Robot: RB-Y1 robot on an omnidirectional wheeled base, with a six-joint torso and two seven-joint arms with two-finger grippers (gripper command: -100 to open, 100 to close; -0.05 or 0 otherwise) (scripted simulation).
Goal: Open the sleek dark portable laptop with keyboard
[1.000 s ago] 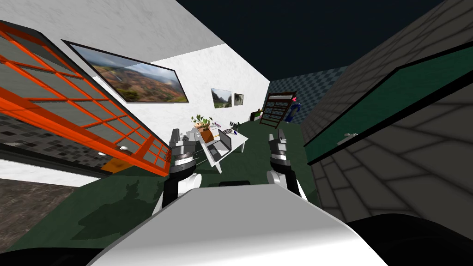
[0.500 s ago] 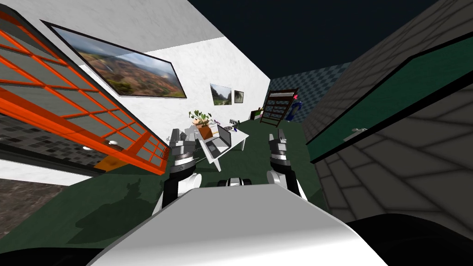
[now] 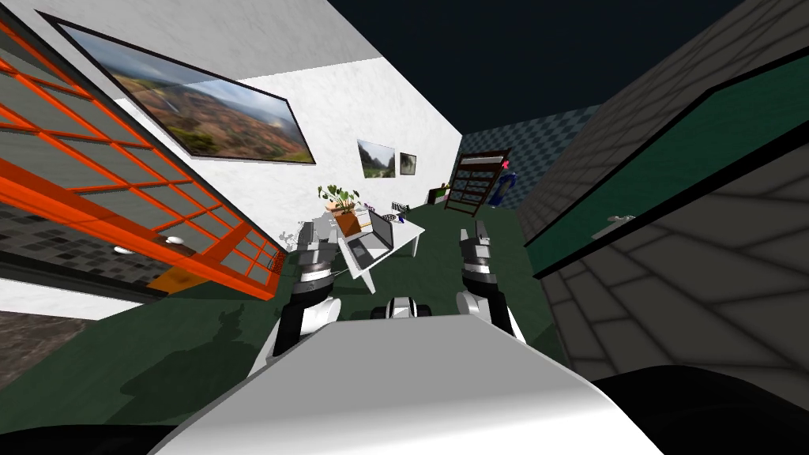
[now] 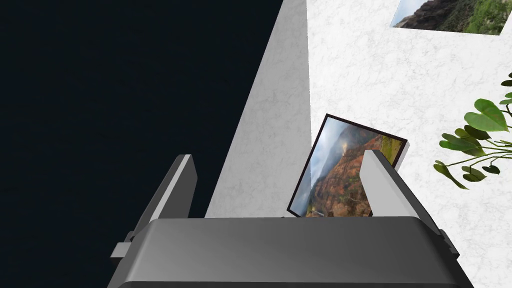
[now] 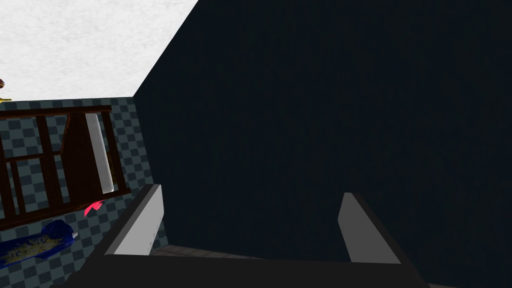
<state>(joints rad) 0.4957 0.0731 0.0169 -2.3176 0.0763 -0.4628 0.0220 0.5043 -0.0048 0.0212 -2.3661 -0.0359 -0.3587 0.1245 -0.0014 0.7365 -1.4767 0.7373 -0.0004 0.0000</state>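
The dark laptop (image 3: 371, 238) sits on a small white table (image 3: 408, 234) ahead of me and slightly left. Its lid seems angled up from the base, showing a grey face. Beside it stands a leafy plant in an orange pot (image 3: 345, 215). My left gripper (image 3: 314, 235) is raised just left of the table's near end, well short of the laptop. In the left wrist view the left gripper (image 4: 280, 185) is open and holds nothing. My right gripper (image 3: 475, 234) hangs to the right of the table over the green floor. The right wrist view shows the right gripper (image 5: 250, 225) open and holding nothing.
An orange-framed glazed panel (image 3: 118, 197) runs along the left. A grey block wall with a green door and its handle (image 3: 615, 226) lines the right. A dark shelf unit (image 3: 474, 186) stands at the far end. Small items (image 3: 395, 212) lie on the table's far part.
The whole head view has shifted, so I have moved a little toward the table. My left forearm has leaned slightly right, toward the table's near end. The right arm looks unchanged.
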